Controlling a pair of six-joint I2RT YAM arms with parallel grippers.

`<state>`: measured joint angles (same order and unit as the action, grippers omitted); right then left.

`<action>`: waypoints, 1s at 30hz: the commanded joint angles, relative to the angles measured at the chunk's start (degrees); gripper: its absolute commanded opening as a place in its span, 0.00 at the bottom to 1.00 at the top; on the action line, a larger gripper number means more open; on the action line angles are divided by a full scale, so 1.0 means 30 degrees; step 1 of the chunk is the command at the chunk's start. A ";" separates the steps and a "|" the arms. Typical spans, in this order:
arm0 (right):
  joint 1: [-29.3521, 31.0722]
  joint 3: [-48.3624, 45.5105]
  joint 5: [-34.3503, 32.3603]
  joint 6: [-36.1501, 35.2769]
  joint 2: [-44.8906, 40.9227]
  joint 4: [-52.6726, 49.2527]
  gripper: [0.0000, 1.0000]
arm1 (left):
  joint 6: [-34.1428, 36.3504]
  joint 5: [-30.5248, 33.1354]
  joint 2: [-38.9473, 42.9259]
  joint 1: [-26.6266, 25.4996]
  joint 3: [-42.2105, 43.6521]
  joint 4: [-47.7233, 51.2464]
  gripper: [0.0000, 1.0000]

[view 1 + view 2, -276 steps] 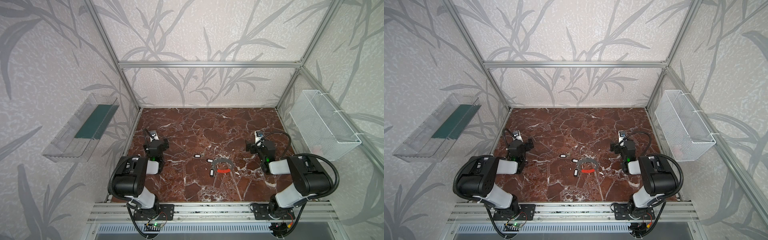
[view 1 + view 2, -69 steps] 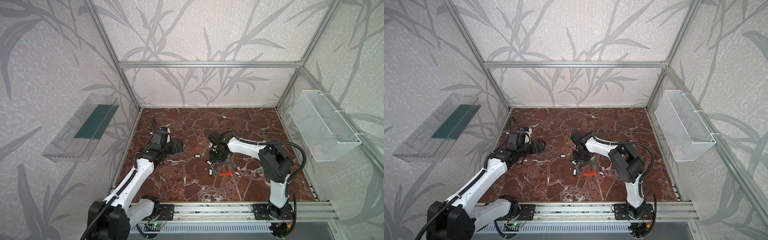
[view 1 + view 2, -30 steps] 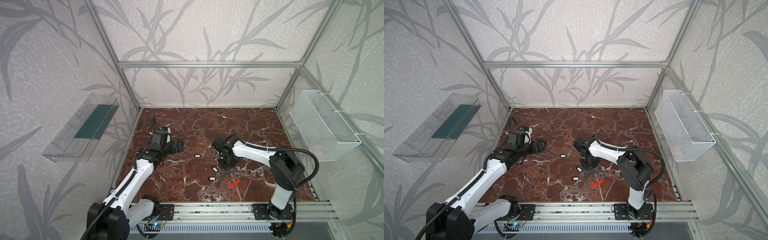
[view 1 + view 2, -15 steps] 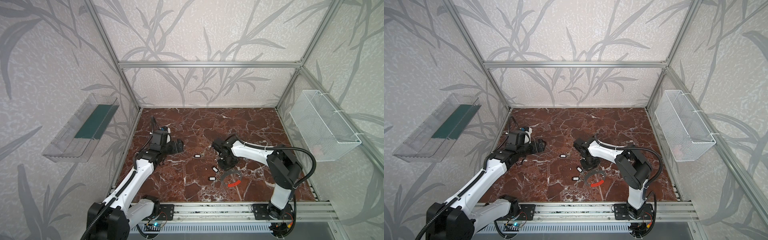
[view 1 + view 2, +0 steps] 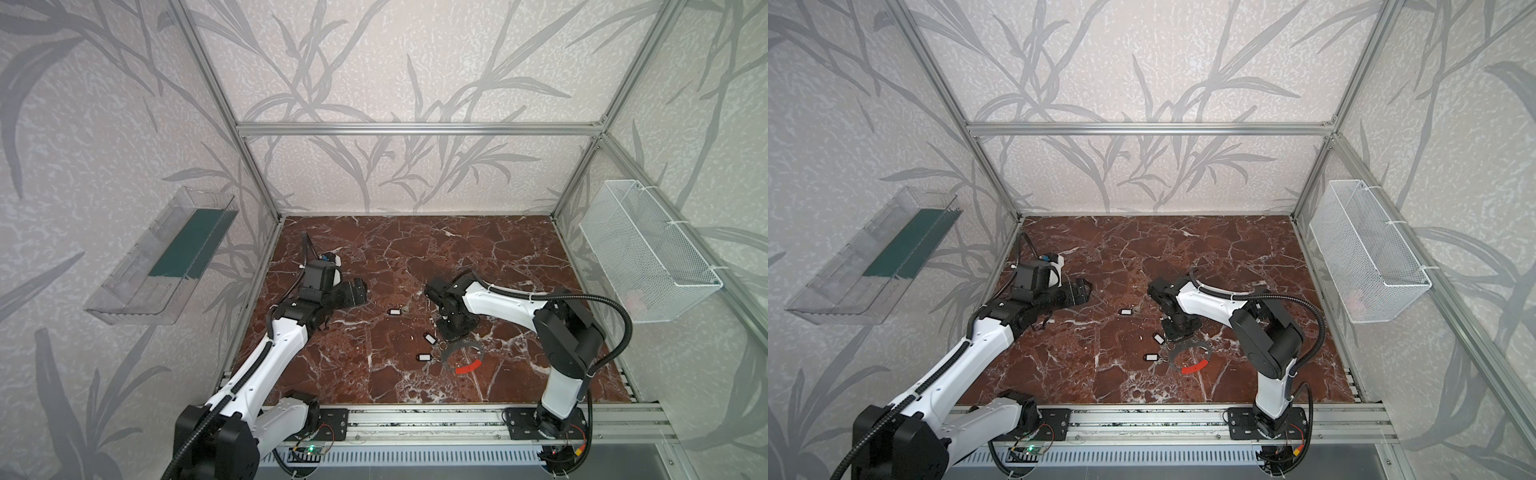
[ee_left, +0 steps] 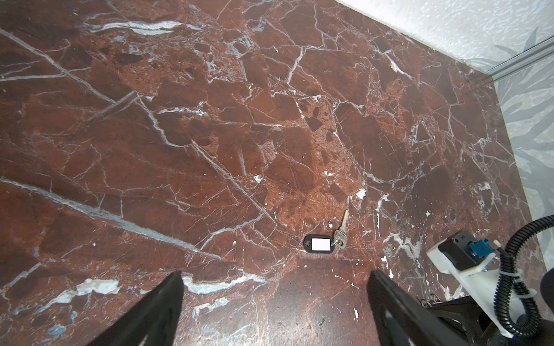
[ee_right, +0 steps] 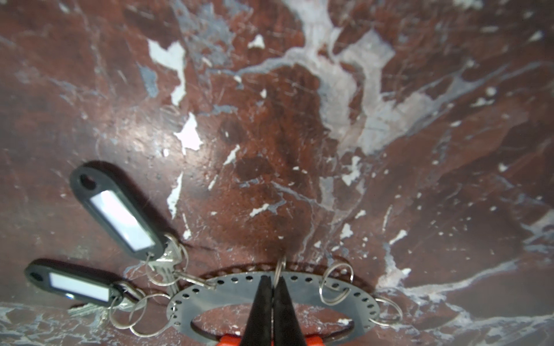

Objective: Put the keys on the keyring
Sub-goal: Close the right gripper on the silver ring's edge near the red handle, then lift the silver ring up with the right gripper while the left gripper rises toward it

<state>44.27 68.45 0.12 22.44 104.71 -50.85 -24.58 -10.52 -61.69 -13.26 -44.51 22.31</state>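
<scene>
A: Keyring [image 7: 227, 295] first: where does it lie?
B: Flat on the counter [image 5: 374, 249], toward the front and right of the middle, with its red arc [image 5: 467, 366] on the nearest side.
A: And the keys?
B: The nearest key [image 5: 424, 356] lies just left of the band. The second key [image 5: 429, 338] is a little farther back. Their wire rings overlap the band's edge, but I cannot tell whether they are threaded through.
A: The right tool [image 7: 272, 280]?
B: It points down over the far side of the band, tips pressed together. A small wire ring [image 7: 279, 268] stands right at the tips. Whether it is pinched I cannot tell.
A: The third key [image 6: 341, 238]?
B: Farther back and left, alone, well apart from the keyring.
A: The left tool [image 6: 275, 275]?
B: Beyond that key, above the counter, jaws spread wide and holding nothing.
</scene>
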 commanded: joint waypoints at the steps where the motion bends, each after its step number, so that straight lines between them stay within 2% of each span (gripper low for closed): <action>1: -0.0065 0.0128 -0.0342 -0.0029 -0.1077 -0.0216 0.01 | 0.0077 0.0298 0.0319 -0.0076 -0.0184 -0.0033 0.96; 8: -0.0235 0.1332 -0.1264 -0.0590 -0.4303 0.0462 0.00 | 0.0178 0.0285 0.0406 -0.0100 -0.1117 0.0015 0.96; 14: -0.1406 0.2030 -0.0274 -0.0590 -0.7004 0.2815 0.00 | 0.0457 0.0095 0.0525 -0.0115 -0.3278 0.0065 0.96; 17: -0.1809 0.1695 -0.0018 -0.0590 -0.8464 0.5338 0.00 | 0.0516 -0.0407 0.0395 -0.0093 -0.4642 0.0000 0.96; 20: -0.2491 0.1560 0.1489 -0.0590 -0.9598 0.7924 0.00 | 0.0439 -0.0937 0.0034 -0.0137 -0.6164 -0.0075 0.95; 21: -0.2668 0.1572 0.1941 -0.3266 -0.9872 0.8696 0.00 | 0.0360 -0.1175 -0.0132 -0.0122 -0.6705 -0.0053 0.95; 23: -0.3016 0.1673 0.2805 -0.4402 -1.0409 1.0442 0.00 | 0.0180 -0.2047 -0.0459 -0.0174 -0.7846 -0.0225 0.95; 26: -0.3637 0.2184 0.4655 -0.4250 -1.0629 1.2136 0.00 | -0.0185 -0.3025 -0.0950 -0.0417 -0.9342 -0.0536 0.93; 30: -0.5179 0.2925 0.8788 -0.2108 -1.0361 1.4614 0.00 | -0.0495 -0.3865 -0.1601 -0.1006 -1.1136 -0.0623 0.89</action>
<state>31.14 74.56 16.03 13.74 73.89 -16.86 -25.04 -18.37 -65.60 -15.18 -74.74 21.39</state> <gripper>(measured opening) 0.046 0.900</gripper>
